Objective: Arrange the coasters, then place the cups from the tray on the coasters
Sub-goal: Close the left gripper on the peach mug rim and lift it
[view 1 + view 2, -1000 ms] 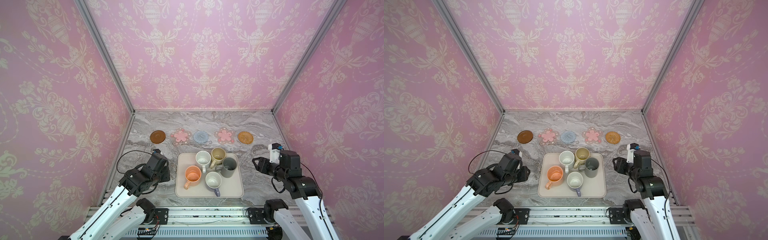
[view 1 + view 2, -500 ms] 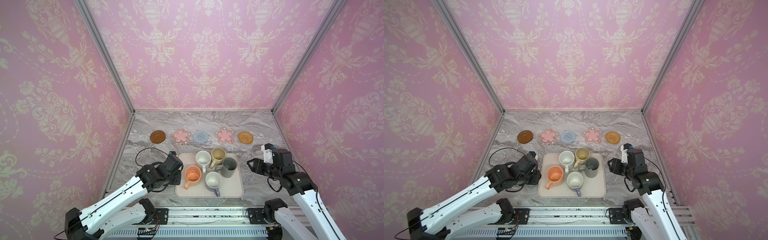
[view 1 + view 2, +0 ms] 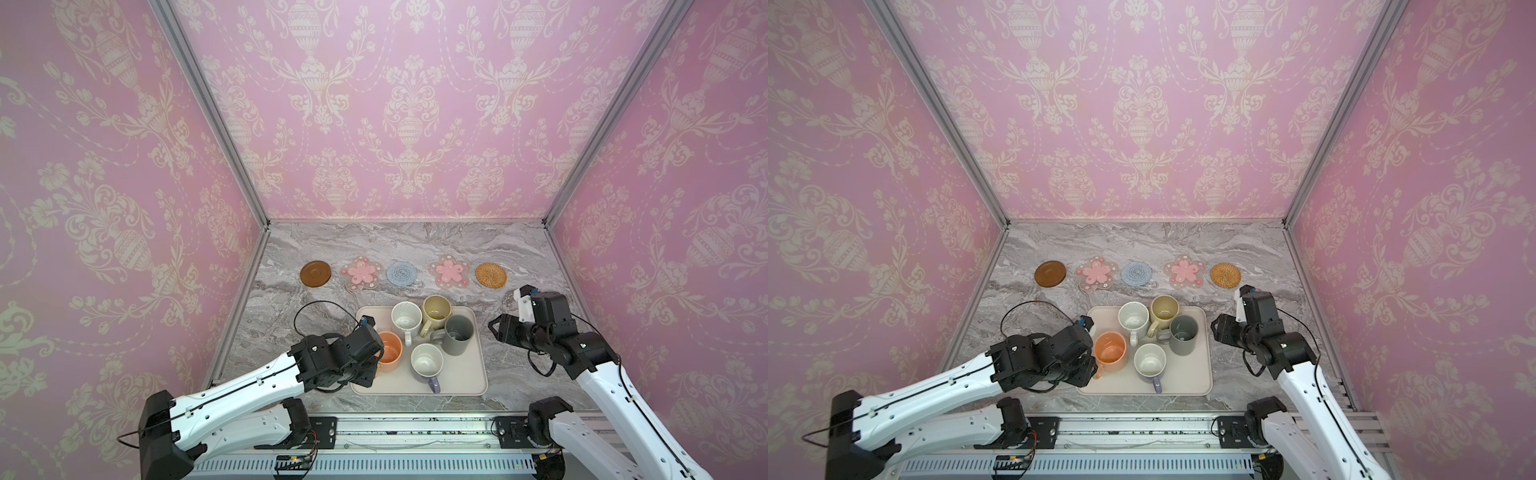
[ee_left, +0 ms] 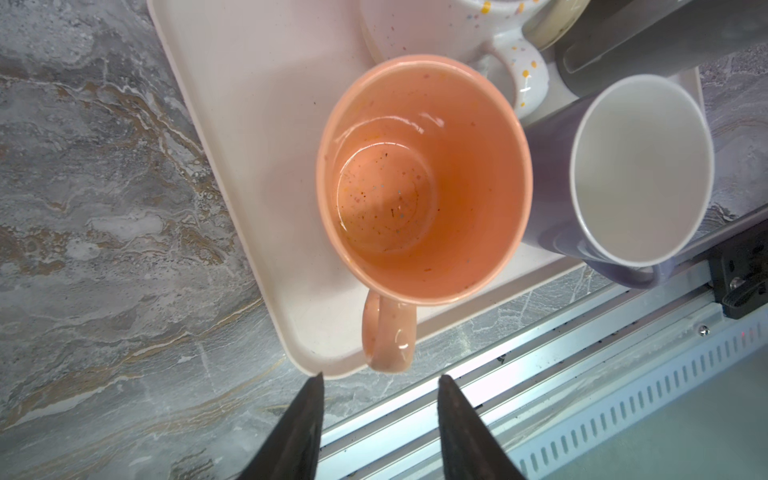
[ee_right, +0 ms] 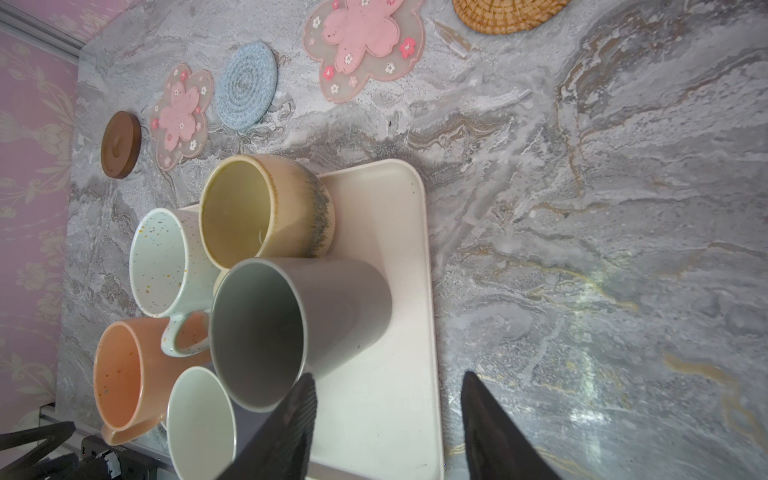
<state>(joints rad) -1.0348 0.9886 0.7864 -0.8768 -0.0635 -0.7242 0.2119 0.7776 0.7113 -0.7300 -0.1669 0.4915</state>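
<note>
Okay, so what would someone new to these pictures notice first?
The pink patterned walls on three sides come first. Next, five mugs crowded on a cream tray near the front of the table, with five empty coasters lined up behind it. The left gripper is open, just short of the handle of the orange mug.

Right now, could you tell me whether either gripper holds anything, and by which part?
Nothing is held: the left gripper is open short of the orange mug's handle; the right gripper is open too.

Grey marble tabletop (image 3: 374, 245); pink damask walls (image 3: 407, 104); alu rail (image 3: 415, 428) at front edge.
</note>
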